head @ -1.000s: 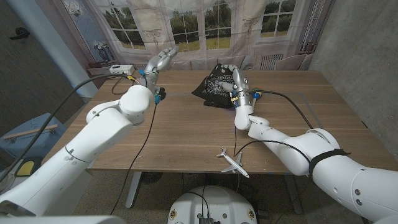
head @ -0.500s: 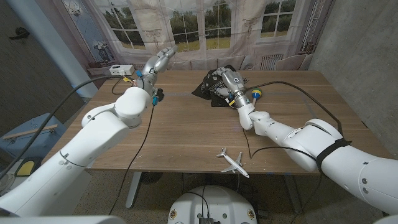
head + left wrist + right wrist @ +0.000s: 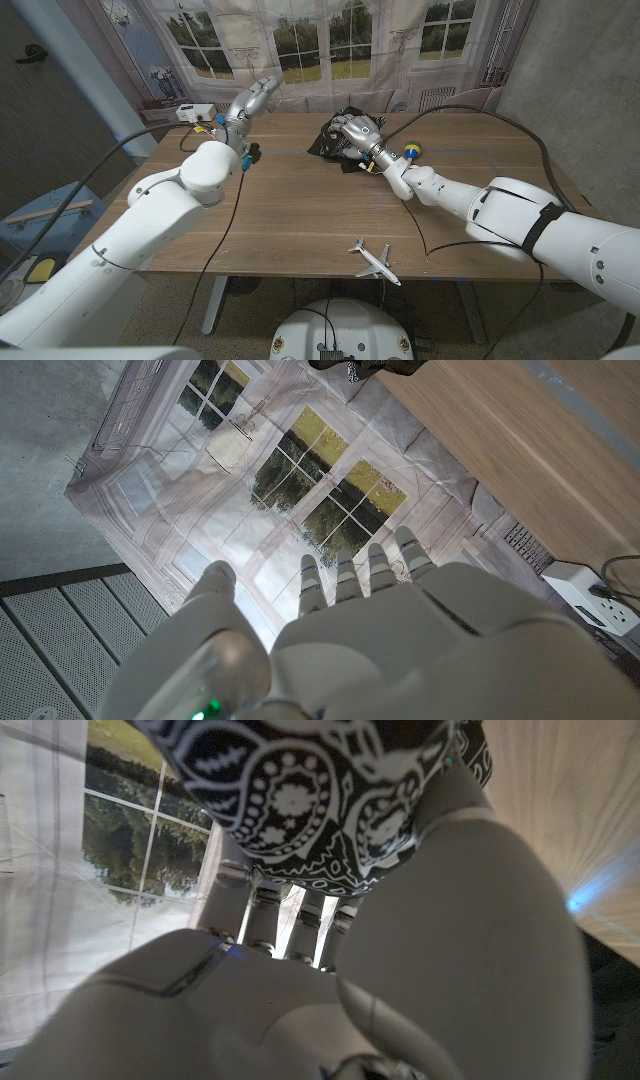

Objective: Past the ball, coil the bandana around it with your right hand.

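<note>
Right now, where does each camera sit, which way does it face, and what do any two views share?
Head view: on the robot's head, looking down the table; both arms show, right hand on the bandana, ball beside it.
Left wrist view: behind the left hand, raised toward the window backdrop.
Right wrist view: behind the right hand, close on the bandana.
Shared: the bandana, in head and right wrist views.

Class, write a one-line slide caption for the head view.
Right hand grips the black patterned bandana at the table's far side, a blue-and-yellow ball beside its wrist; left hand raised, holding nothing.
</note>
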`<act>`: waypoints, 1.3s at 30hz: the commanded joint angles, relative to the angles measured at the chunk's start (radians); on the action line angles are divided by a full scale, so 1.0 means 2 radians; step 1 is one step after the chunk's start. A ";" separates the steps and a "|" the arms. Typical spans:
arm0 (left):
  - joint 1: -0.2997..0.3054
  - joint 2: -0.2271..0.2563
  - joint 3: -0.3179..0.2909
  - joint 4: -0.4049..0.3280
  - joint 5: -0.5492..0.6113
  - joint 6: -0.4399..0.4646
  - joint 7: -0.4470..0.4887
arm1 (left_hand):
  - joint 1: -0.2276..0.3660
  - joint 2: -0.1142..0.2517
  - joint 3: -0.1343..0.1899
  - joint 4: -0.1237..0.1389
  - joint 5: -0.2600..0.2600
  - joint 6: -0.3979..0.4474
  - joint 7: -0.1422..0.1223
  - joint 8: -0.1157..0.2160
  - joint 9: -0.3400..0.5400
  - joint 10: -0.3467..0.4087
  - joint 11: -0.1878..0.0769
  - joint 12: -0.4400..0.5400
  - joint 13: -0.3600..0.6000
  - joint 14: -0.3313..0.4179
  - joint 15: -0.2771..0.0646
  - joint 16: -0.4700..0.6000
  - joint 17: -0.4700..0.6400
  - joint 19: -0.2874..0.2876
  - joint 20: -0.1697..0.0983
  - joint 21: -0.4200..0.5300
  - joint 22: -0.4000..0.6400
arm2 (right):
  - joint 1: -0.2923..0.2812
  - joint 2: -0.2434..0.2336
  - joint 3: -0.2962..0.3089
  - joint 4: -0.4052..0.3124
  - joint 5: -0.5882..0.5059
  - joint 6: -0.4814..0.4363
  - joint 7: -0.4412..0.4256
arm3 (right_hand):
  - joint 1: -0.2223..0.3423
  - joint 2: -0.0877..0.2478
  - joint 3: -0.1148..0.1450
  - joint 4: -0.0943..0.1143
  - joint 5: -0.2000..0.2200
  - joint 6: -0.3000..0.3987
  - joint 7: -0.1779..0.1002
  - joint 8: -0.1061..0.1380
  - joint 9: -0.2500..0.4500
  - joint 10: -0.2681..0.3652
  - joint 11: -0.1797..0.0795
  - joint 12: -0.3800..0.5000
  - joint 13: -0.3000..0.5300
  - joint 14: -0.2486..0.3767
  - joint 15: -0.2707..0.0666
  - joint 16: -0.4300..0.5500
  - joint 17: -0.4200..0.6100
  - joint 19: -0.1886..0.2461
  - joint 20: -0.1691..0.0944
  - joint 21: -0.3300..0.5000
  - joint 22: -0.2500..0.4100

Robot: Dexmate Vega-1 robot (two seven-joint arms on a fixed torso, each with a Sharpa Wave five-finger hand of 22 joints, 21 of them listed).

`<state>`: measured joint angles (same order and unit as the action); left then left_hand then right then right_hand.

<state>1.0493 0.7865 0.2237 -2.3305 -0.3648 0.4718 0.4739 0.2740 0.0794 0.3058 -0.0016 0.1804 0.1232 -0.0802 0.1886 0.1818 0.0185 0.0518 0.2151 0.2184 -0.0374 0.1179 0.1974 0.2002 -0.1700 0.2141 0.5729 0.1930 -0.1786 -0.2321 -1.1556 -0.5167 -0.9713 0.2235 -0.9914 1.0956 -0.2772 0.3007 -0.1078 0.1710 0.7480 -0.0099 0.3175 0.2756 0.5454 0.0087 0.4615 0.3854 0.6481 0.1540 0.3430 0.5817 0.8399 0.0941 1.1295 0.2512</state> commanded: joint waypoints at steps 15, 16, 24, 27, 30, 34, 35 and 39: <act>0.013 0.006 -0.015 0.007 -0.002 -0.019 -0.007 | -0.004 0.002 0.002 -0.006 -0.002 0.005 0.002 0.004 0.001 -0.004 0.000 0.003 0.000 -0.004 0.001 0.002 -0.001 -0.013 0.000 -0.002 0.002 | 0.010 -0.100 -0.036 -0.227 0.069 -0.029 0.345 | -0.226 0.112 -0.130 0.143 0.037 -0.058 0.004 -0.057 -0.030 -0.038 0.026 -0.080 -0.045 -0.008 -0.154 -0.057 -0.059 -0.137 -0.050 -0.090 -0.041; 0.014 0.006 -0.015 0.007 -0.002 -0.022 -0.007 | -0.003 0.002 0.002 -0.006 -0.001 0.005 0.002 0.004 0.001 -0.004 -0.001 0.003 0.000 -0.004 0.001 0.002 -0.001 -0.013 0.000 -0.002 0.002 | 0.009 -0.102 -0.037 -0.232 0.061 -0.035 0.344 | -0.235 0.111 -0.134 0.143 0.039 -0.058 0.003 -0.057 -0.031 -0.039 0.025 -0.082 -0.045 -0.011 -0.152 -0.057 -0.059 -0.139 -0.047 -0.093 -0.041; 0.023 0.004 -0.019 0.010 -0.001 -0.038 -0.008 | -0.003 0.004 0.004 -0.008 -0.001 0.006 0.003 0.004 0.002 -0.003 -0.001 0.004 0.000 -0.003 0.001 0.002 -0.001 -0.012 0.000 -0.002 0.002 | -0.006 -0.116 -0.033 -0.267 0.027 -0.069 0.342 | -0.188 0.106 -0.126 0.101 0.075 -0.154 -0.031 -0.072 -0.033 -0.075 0.003 -0.105 -0.044 -0.045 -0.156 -0.064 -0.071 -0.144 -0.041 -0.119 -0.039; 0.024 0.004 -0.020 0.010 -0.002 -0.041 -0.011 | -0.003 0.004 0.004 -0.008 -0.001 0.007 0.003 0.004 0.002 -0.003 -0.001 0.004 0.000 -0.003 0.001 0.002 -0.001 -0.012 0.000 -0.003 0.003 | -0.012 -0.120 -0.027 -0.280 0.026 -0.072 0.348 | -0.184 0.104 -0.128 0.098 0.083 -0.181 -0.035 -0.072 -0.033 -0.090 -0.006 -0.110 -0.042 -0.052 -0.158 -0.065 -0.070 -0.152 -0.033 -0.126 -0.038; 0.025 0.005 -0.021 0.009 -0.002 -0.041 -0.012 | -0.003 0.004 0.004 -0.008 -0.001 0.007 0.003 0.004 0.002 -0.003 0.000 0.004 0.000 -0.003 0.001 0.002 -0.001 -0.012 0.000 -0.003 0.003 | -0.017 -0.125 -0.020 -0.293 0.029 -0.071 0.352 | -0.185 0.102 -0.130 0.098 0.089 -0.201 -0.031 -0.071 -0.031 -0.105 -0.009 -0.114 -0.040 -0.063 -0.157 -0.067 -0.069 -0.160 -0.021 -0.133 -0.038; 0.025 0.005 -0.021 0.007 -0.003 -0.039 -0.012 | -0.003 0.005 0.005 -0.008 -0.001 0.008 0.003 0.004 0.002 -0.003 0.000 0.004 0.000 -0.003 0.001 0.003 -0.001 -0.011 0.000 -0.003 0.003 | -0.024 -0.132 -0.006 -0.305 0.040 -0.060 0.353 | -0.200 0.100 -0.142 0.105 0.102 -0.285 -0.038 -0.074 -0.030 -0.142 -0.012 -0.119 -0.035 -0.092 -0.142 -0.070 -0.062 -0.182 0.000 -0.154 -0.037; 0.026 0.005 -0.021 0.007 -0.001 -0.037 -0.010 | -0.004 0.005 0.005 -0.008 -0.001 0.008 0.004 0.004 0.002 -0.003 0.000 0.004 0.000 -0.003 0.001 0.002 -0.001 -0.011 0.000 -0.003 0.003 | -0.026 -0.132 0.000 -0.306 0.048 -0.053 0.353 | -0.209 0.101 -0.146 0.109 0.103 -0.297 -0.039 -0.073 -0.031 -0.148 -0.012 -0.119 -0.034 -0.102 -0.137 -0.071 -0.061 -0.190 0.006 -0.160 -0.037; 0.026 0.006 -0.021 0.006 -0.001 -0.038 -0.011 | -0.004 0.005 0.005 -0.009 -0.001 0.007 0.003 0.003 0.002 -0.003 0.000 0.004 0.000 -0.003 0.000 0.002 -0.001 -0.011 0.000 -0.004 0.003 | -0.035 -0.135 0.022 -0.307 0.080 -0.027 0.346 | -0.244 0.097 -0.165 0.123 0.106 -0.338 -0.044 -0.071 -0.032 -0.181 -0.009 -0.125 -0.033 -0.131 -0.124 -0.072 -0.056 -0.215 0.023 -0.181 -0.037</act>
<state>1.0944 0.7961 0.1852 -2.3127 -0.3689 0.3995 0.4540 0.2674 0.0861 0.3168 -0.0125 0.1804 0.1285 -0.0749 0.1925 0.1818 0.0132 0.0465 0.2151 0.2187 -0.0373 0.1179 0.1974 0.1953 -0.1700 0.2141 0.5690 0.1929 -0.2064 -0.4734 -1.1926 -1.0727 -0.8941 0.1024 -0.2999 0.6487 -0.0823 -0.0079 0.1229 0.3757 0.1117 -0.0922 0.1732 0.2124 0.2141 -0.0132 0.2170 0.3159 0.4174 -0.0481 0.2031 0.4641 0.4354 0.1238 0.7878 0.1773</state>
